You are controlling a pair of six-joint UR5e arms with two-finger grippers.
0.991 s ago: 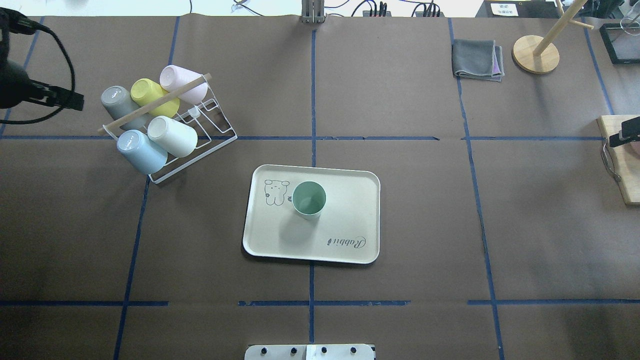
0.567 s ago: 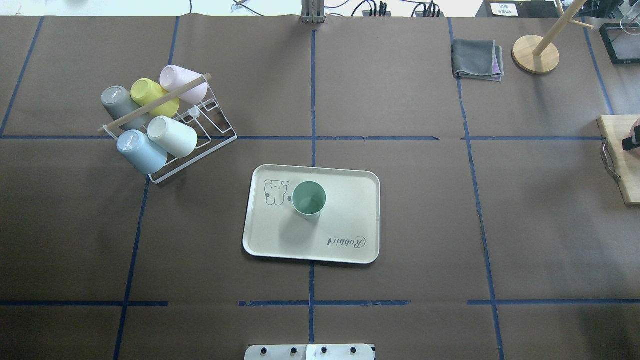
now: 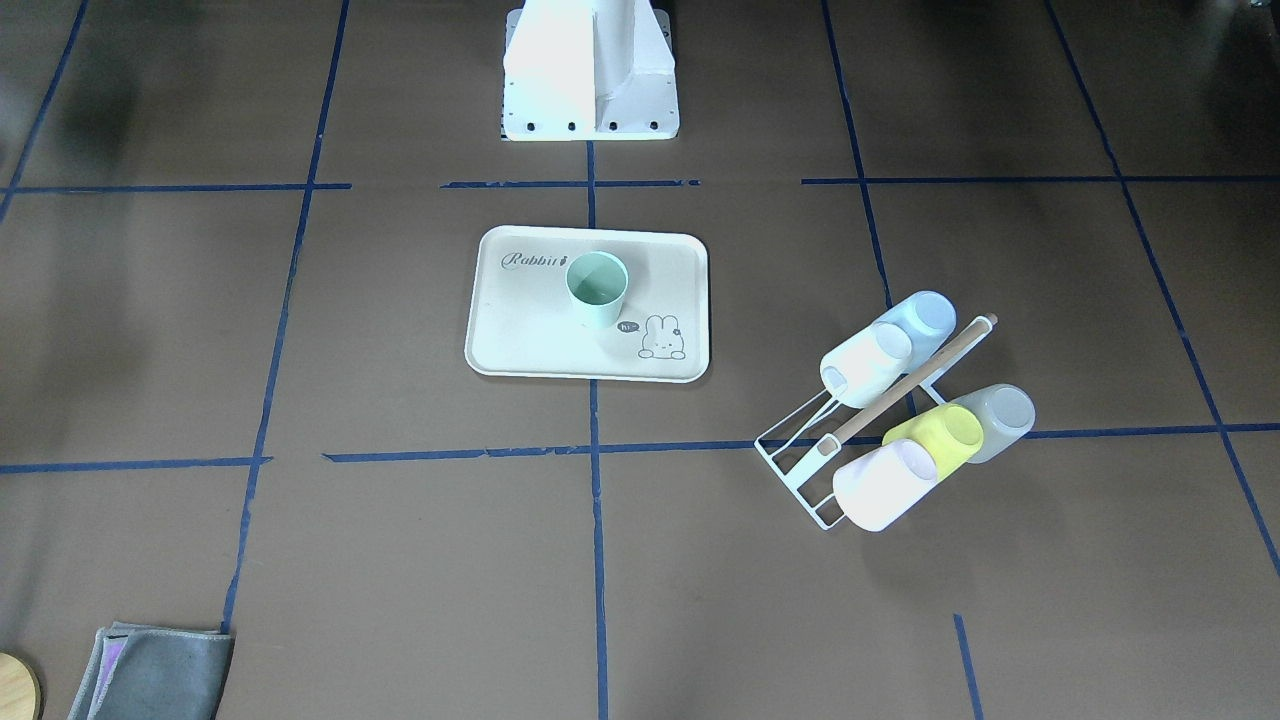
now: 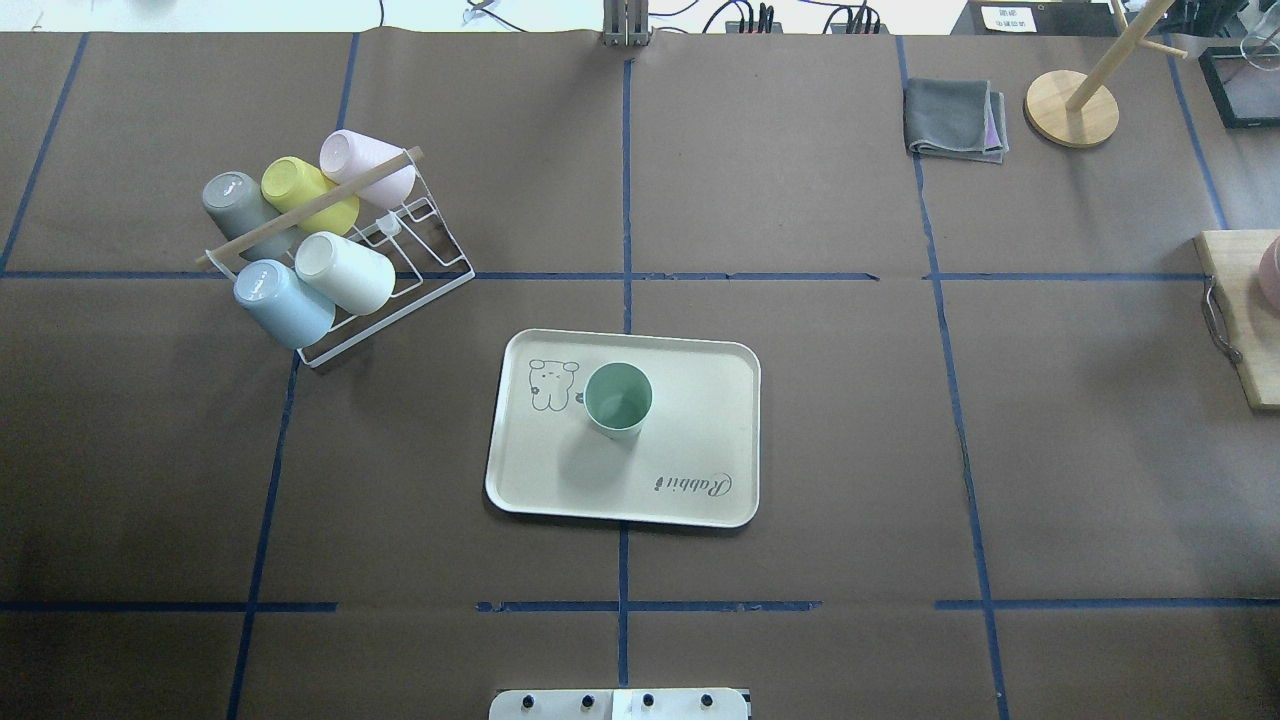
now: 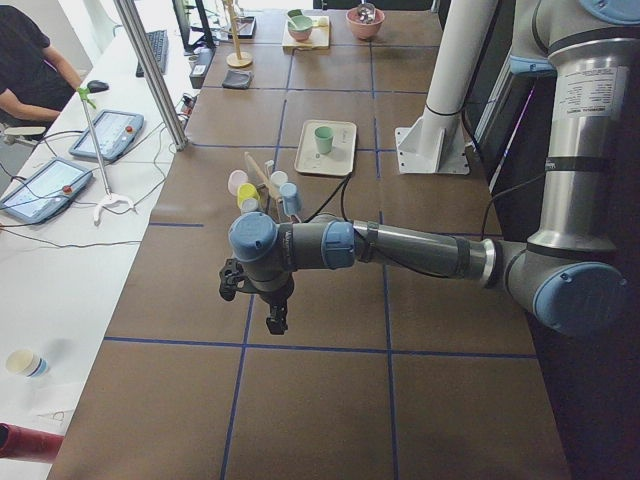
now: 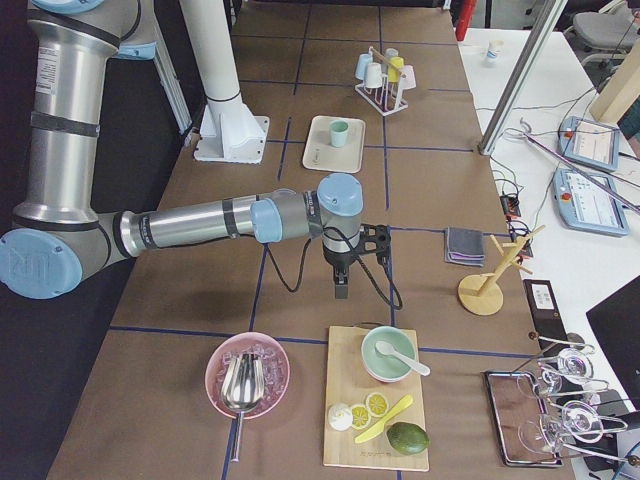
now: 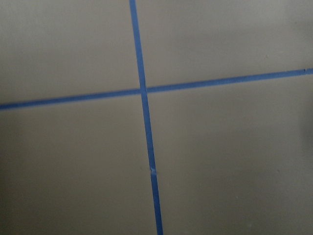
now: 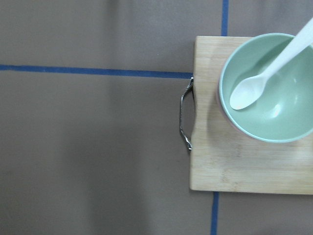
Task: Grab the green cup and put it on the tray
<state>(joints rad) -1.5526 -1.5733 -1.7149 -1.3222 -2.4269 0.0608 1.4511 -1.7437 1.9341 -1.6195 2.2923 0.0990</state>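
Note:
The mint-green cup (image 4: 618, 400) stands upright on the cream-white Rabbit tray (image 4: 700, 430) at the table's middle, next to the bunny print. It also shows in the front view (image 3: 597, 288) on the tray (image 3: 520, 325). No gripper touches it. My left gripper (image 5: 275, 322) shows only in the exterior left view, hanging over bare table far from the tray. My right gripper (image 6: 342, 290) shows only in the exterior right view, near a wooden board. Both are open. The wrist views show no fingers.
A white wire rack (image 4: 400, 260) with several cups, among them yellow-green (image 4: 305, 190) and pale blue (image 4: 280, 300), stands left of the tray. A grey cloth (image 4: 955, 118) and a wooden stand (image 4: 1070, 105) lie far right. A cutting board (image 8: 244, 166) holds a green bowl (image 8: 279, 107).
The left arm has drawn back out of the overhead view's left edge, and the right arm out of its right edge. The cup and the tray have not moved.

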